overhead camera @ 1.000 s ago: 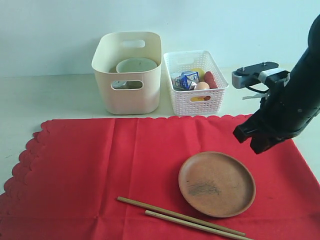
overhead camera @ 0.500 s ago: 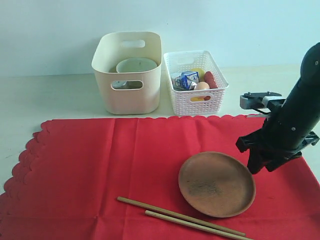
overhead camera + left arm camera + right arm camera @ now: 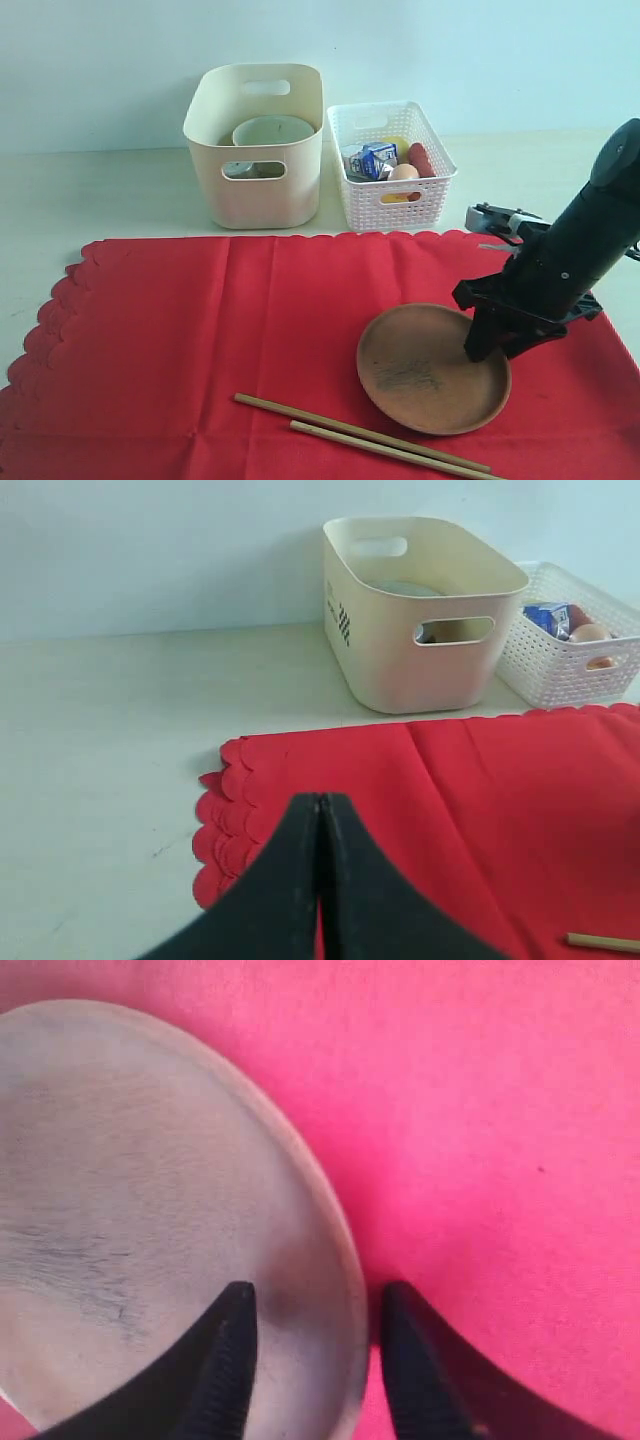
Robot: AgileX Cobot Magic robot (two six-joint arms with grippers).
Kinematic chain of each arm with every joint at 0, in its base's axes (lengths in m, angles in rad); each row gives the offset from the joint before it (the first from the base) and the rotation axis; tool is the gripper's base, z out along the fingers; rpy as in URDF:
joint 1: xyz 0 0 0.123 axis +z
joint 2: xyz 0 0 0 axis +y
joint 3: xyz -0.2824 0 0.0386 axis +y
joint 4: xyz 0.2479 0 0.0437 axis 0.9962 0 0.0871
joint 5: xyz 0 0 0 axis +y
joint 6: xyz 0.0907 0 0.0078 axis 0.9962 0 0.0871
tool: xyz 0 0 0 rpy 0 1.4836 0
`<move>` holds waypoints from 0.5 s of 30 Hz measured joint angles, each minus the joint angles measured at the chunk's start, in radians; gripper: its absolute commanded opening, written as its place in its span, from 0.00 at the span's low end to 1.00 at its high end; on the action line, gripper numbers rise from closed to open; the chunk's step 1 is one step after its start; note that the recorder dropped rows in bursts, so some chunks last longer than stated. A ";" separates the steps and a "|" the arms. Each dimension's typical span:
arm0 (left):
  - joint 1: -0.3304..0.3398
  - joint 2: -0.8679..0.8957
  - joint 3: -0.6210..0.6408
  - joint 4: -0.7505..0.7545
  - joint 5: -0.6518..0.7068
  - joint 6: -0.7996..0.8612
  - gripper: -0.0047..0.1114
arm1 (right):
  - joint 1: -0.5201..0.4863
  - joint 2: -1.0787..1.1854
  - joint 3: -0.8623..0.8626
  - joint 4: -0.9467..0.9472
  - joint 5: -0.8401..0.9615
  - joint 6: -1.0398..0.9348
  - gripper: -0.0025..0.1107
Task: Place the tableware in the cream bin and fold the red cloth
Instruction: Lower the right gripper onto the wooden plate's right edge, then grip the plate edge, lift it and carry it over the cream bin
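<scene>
1. The cream bin (image 3: 255,205) stands behind the red cloth (image 3: 200,340). It holds the white bowl (image 3: 273,130), and what looks like the steel cup (image 3: 238,168) shows through its front cut-out.
2. Just beside it, the white lattice basket (image 3: 365,205) holds a blue-white carton (image 3: 378,157), an egg (image 3: 404,172), a red sausage (image 3: 420,158) and a yellow piece I cannot name.
3. The round brown plate (image 3: 410,370) and the chopsticks (image 3: 360,435) lie on the cloth.
4. From outside I see the right gripper (image 3: 490,345) low at the plate's far-right rim, but the arm hides its tips.
5. Its wrist camera shows them: the jaws are parted and straddle the rim, one finger over the plate, the other over the cloth. They are not clamped on it.
6. The left gripper (image 3: 322,810) appears only on its own camera. It is closed and empty, over the cloth's scalloped end. That view also shows dark markings (image 3: 338,615) on the bin's side wall.
</scene>
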 measured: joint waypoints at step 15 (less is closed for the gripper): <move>0.000 0.000 0.000 0.000 0.000 0.000 0.04 | -0.001 -0.034 0.000 0.017 -0.013 -0.037 0.02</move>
